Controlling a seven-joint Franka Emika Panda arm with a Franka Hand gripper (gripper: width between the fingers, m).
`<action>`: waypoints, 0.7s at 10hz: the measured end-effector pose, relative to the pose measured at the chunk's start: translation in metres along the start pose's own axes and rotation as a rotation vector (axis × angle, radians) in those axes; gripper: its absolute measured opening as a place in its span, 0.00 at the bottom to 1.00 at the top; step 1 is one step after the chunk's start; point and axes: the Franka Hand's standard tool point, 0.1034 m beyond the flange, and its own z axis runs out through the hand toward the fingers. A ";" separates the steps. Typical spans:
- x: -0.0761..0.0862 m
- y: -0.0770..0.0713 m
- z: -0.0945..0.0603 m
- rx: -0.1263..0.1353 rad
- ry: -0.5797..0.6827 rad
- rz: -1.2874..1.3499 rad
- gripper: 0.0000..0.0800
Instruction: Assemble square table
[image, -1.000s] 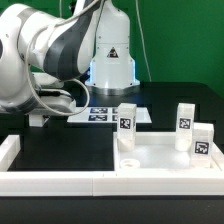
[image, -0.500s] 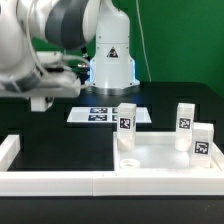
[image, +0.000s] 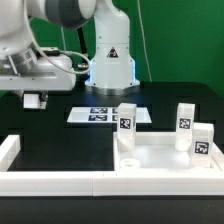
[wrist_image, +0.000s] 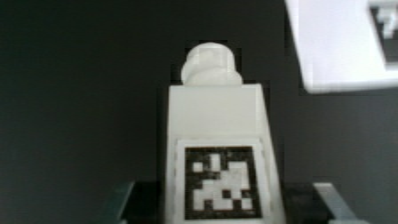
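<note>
**Fourth leg was up in the claw, heading for the tabletop**

From the exterior view, the arm hung high at that view's left with the claw (image: 34, 99) above the black bench (image: 60, 135), well apart from the square tabletop (image: 160, 160), which lay rim-up against the white border rail (image: 60, 180). Three legs stood on the slab: one (image: 127, 124) toward the view's left, two (image: 186, 122) (image: 202, 142) at the right. The marker board (image: 105, 114) lay behind. On the wrist view, the claw (wrist_image: 222, 200) was clamped on a tagged white leg (wrist_image: 217, 140), threaded tip pointing away. Judged: the carry step; next called for lining that tip over the free corner hole and twisting it in.
</note>
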 end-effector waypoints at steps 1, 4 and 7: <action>0.005 -0.023 -0.017 -0.002 0.059 -0.015 0.36; 0.046 -0.083 -0.080 -0.003 0.269 0.079 0.36; 0.058 -0.110 -0.124 0.158 0.419 0.225 0.36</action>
